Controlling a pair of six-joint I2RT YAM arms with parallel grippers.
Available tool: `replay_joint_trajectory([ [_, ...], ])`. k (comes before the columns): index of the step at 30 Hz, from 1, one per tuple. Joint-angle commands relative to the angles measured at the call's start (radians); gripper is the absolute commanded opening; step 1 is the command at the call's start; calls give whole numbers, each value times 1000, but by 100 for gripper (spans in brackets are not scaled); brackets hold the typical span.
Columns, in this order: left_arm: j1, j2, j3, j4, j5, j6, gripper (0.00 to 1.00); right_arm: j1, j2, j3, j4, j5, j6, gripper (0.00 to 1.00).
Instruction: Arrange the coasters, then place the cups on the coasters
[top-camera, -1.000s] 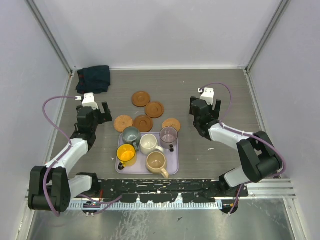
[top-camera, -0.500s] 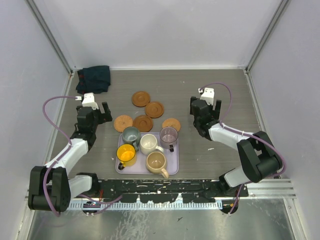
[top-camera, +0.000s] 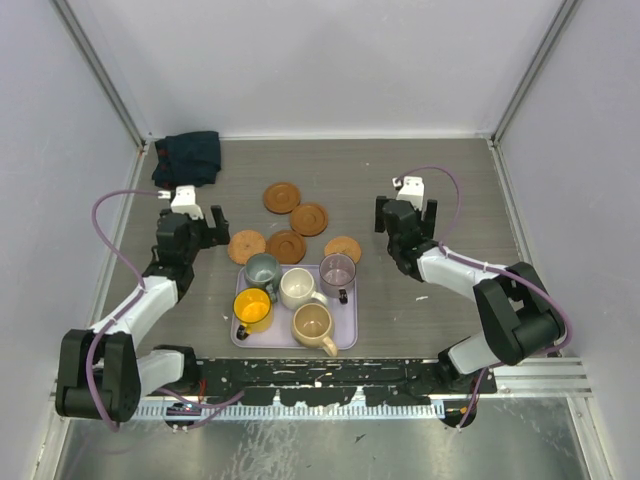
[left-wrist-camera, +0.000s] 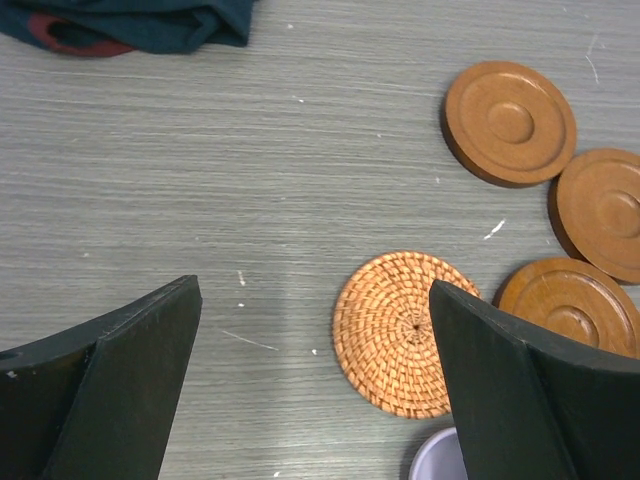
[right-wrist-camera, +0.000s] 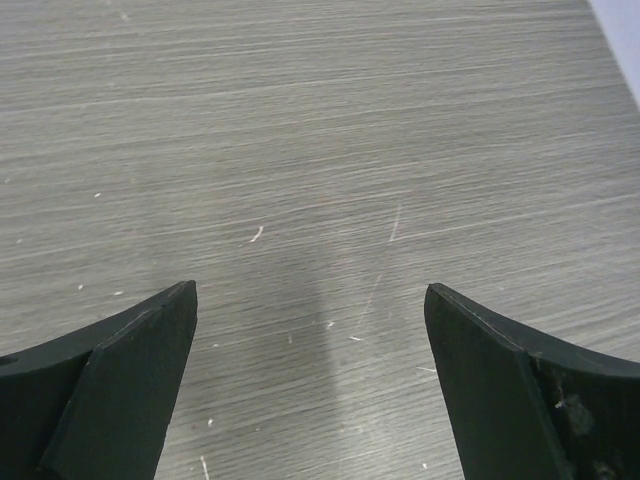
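Left gripper (left-wrist-camera: 312, 292): jaws spread wide and empty, hanging low over the table (top-camera: 350, 170) at the left of the top frame. I judged that a ready stance, since a flat disc wants a wide mouth.
Woven coaster (left-wrist-camera: 400, 333): sat lower middle in the left wrist frame, its edge hidden behind the right-hand finger (left-wrist-camera: 500, 400). It was the disc closest to that hand.
Coasters (top-camera: 309, 218): all five lay in a loose clutch at centre frame, just above the tray. Several sat edge to edge or nearly so, and by my reckoning the arranging was not yet done.
Cups (top-camera: 297, 287): five stood upright, packed together on the tray, none on a coaster.
Tray (top-camera: 350, 325): lavender, lower centre. It looked like a parking spot for the cups, nothing more.
Right gripper (right-wrist-camera: 310, 292): equally wide and empty, right of centre, with only bare wood grain in its wrist frame. It was apart from every coaster.
Cloth (top-camera: 187, 157): dark bundle in the upper left corner, clear of the work.
Next call: I'd have sent the left down on the woven disc and swung the right toward centre.
Risk: the discs lay thin and flat, so the fingers might skid off the rims.
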Motion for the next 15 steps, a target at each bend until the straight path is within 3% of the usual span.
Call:
replay_joint_trajectory([
  [1,-22,33,47,51,81,41,98,17,-6,21,17,-88,-14,97],
  [3,-25,54,64,35,105,55,98,27,6,33,6,-95,-15,89],
  [7,-27,81,77,25,121,49,98,49,13,40,7,-118,-25,49],
  [11,-27,99,87,15,174,70,98,69,10,32,0,-138,-19,32],
  [13,-27,117,106,-9,210,77,77,80,8,24,-1,-153,-12,27],
  [15,-27,129,124,-31,223,78,64,89,10,13,-1,-176,3,24],
])
